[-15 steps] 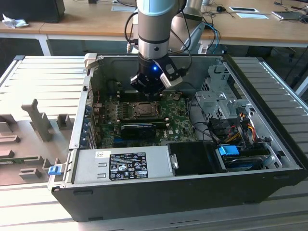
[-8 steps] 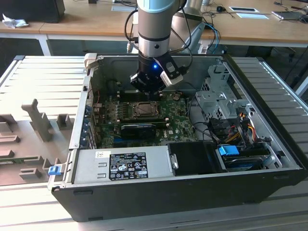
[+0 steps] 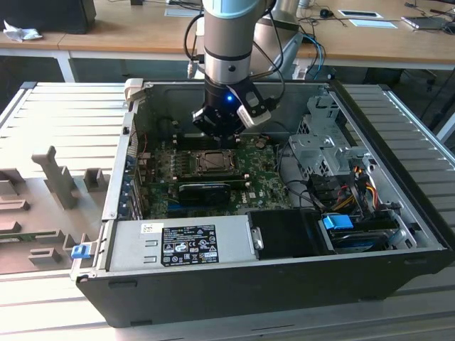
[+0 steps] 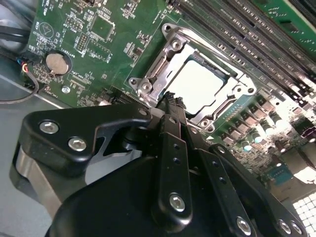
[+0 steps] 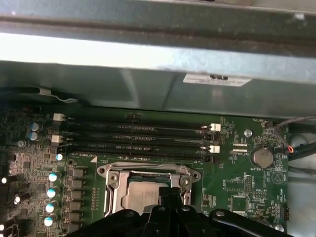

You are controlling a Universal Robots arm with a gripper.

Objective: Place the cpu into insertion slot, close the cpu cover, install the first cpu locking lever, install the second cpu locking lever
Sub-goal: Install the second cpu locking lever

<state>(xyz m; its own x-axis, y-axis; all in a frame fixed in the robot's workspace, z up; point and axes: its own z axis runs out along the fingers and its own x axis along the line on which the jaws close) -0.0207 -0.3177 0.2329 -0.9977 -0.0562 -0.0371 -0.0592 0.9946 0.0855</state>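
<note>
The cpu (image 4: 197, 86), a pale silvery square, lies in the insertion slot (image 3: 211, 163) on the green motherboard inside the open computer case. The silver cpu cover (image 4: 157, 69) lies flat around it, the chip showing through its window. My gripper (image 4: 170, 98) hangs just above the socket's edge with its black fingers pressed together and nothing between them. In the first wrist view the gripper (image 5: 170, 196) overlaps the near side of the cover (image 5: 114, 180) and part of the cpu (image 5: 140, 195). Seen from outside, the gripper (image 3: 222, 142) sits just behind the socket.
A grey power supply box (image 3: 181, 241) fills the case front, with a long black expansion card (image 3: 205, 190) just behind it. Memory slots (image 5: 138, 138) run beside the socket under the case wall (image 5: 148, 84). A drive cage (image 3: 320, 145) and cables stand at the exterior view's right.
</note>
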